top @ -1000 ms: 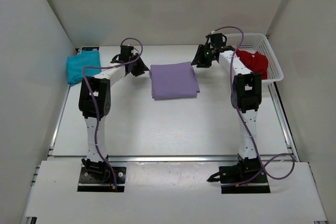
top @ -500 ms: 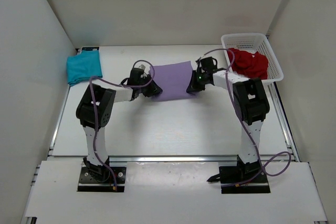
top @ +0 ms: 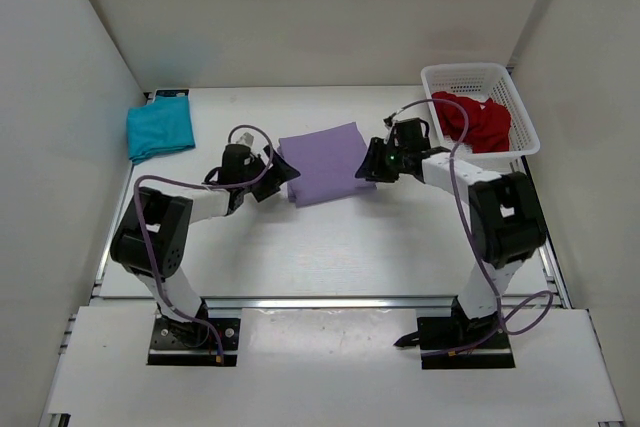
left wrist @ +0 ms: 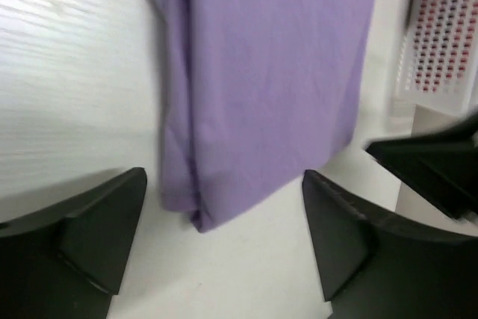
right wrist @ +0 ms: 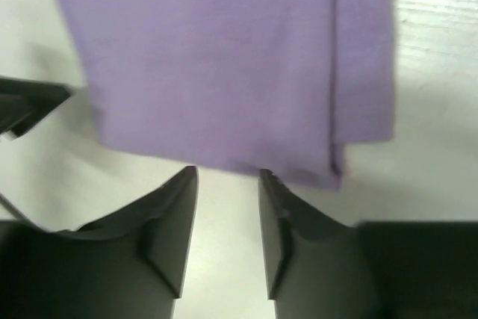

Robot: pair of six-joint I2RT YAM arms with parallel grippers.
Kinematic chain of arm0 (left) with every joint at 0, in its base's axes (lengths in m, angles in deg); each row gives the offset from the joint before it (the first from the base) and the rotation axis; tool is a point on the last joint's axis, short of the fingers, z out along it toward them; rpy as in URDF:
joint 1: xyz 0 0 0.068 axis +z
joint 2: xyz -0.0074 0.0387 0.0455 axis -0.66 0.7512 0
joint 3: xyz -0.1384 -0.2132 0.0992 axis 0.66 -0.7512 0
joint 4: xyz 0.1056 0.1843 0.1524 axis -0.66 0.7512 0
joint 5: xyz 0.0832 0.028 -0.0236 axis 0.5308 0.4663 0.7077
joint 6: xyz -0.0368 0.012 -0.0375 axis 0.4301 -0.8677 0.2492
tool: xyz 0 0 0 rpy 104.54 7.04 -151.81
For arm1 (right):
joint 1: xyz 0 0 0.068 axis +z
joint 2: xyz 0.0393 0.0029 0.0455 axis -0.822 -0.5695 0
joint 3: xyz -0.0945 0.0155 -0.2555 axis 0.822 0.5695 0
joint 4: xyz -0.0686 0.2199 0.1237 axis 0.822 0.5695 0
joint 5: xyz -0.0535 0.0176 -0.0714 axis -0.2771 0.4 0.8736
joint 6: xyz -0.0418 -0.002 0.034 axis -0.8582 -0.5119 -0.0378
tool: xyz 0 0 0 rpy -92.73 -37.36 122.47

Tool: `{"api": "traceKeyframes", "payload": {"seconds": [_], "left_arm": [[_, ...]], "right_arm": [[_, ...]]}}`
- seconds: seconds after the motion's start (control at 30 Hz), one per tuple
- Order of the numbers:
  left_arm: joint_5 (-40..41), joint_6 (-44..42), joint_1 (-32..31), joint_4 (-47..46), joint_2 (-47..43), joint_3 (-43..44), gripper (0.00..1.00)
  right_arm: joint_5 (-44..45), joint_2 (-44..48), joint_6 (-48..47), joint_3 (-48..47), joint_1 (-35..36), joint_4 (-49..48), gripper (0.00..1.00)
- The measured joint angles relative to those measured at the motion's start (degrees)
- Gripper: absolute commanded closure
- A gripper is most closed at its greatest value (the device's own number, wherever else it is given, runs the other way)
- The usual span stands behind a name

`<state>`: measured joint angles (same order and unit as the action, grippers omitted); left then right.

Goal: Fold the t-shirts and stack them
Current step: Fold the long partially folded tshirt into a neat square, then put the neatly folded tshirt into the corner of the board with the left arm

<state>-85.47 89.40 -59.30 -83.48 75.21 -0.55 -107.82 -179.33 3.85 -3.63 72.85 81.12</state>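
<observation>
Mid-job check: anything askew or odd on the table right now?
The folded lavender shirt lies skewed to the table edges. The red shirt sits crumpled in the basket, unfolded. Nothing looks spilled or damaged.

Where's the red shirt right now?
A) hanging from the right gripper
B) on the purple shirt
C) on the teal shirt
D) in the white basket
D: the red shirt lies bunched in the white basket at the table's far right corner. Nothing lies on the purple shirt or the teal shirt.
</observation>
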Motion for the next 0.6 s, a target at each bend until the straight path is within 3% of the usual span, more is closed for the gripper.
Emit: {"api": "traceKeyframes", "payload": {"seconds": [0.07, 0.23, 0.3, 0.37, 0.6], "left_arm": [[0.5, -0.7, 1.3, 0.1, 0.4, 0.0, 0.01], [1.6, -1.9, 2.3, 1.4, 5.8, 4.5, 0.23], [1.5, -1.9, 1.9, 1.2, 9.0, 7.4, 0.26], [1.7, -1.7, 1.2, 1.2, 11.8, 10.6, 0.37], [1.1, -0.4, -1.4, 1.5, 21.2, 20.5, 0.93]], "right_arm": [[0.0, 4.3, 0.3, 2.3, 0.3, -1.6, 0.58], [-0.7, 12.0, 1.4, 8.9, 1.0, -7.3, 0.58], [-0.9, 13.7, 1.8, 11.6, 1.5, -8.9, 0.58], [-1.2, 14.5, 2.2, 13.7, 2.0, -9.4, 0.58], [-2.2, 17.0, 3.1, 17.2, 3.3, -11.4, 0.58]]}}
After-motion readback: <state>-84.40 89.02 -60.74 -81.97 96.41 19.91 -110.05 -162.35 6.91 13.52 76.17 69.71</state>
